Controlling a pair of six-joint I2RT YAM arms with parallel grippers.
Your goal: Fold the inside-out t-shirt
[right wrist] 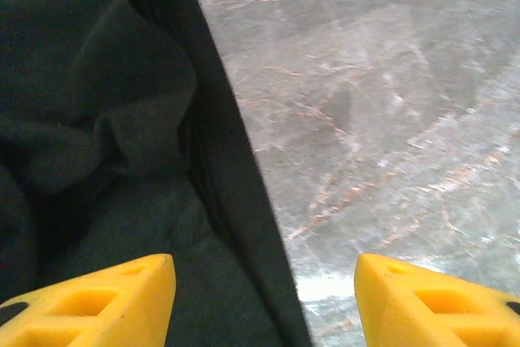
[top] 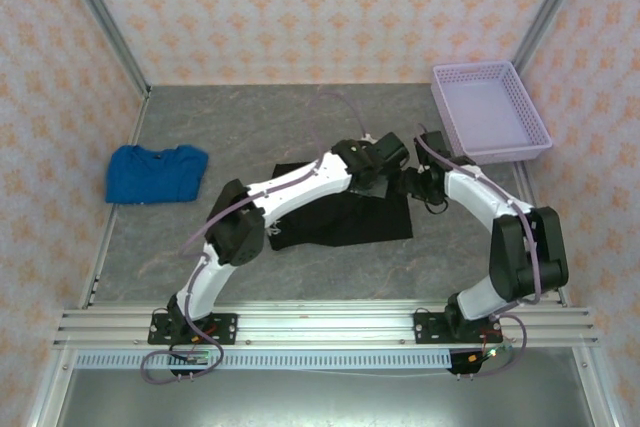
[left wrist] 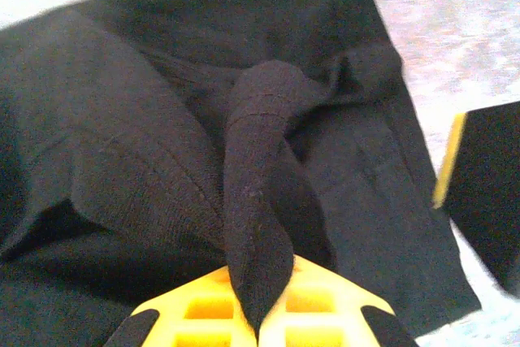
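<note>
A fold is judged in hand: a ridge of the inside-out t-shirt is pinched by the left claw. The right claw is spread over its right edge, which should be gripped next.

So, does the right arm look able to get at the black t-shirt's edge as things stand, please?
Probably yes: the right hand is open and hangs over the edge of the t-shirt, one finger above cloth, the other above the table, with nothing between.

Even bright light; blurred wrist views
</note>
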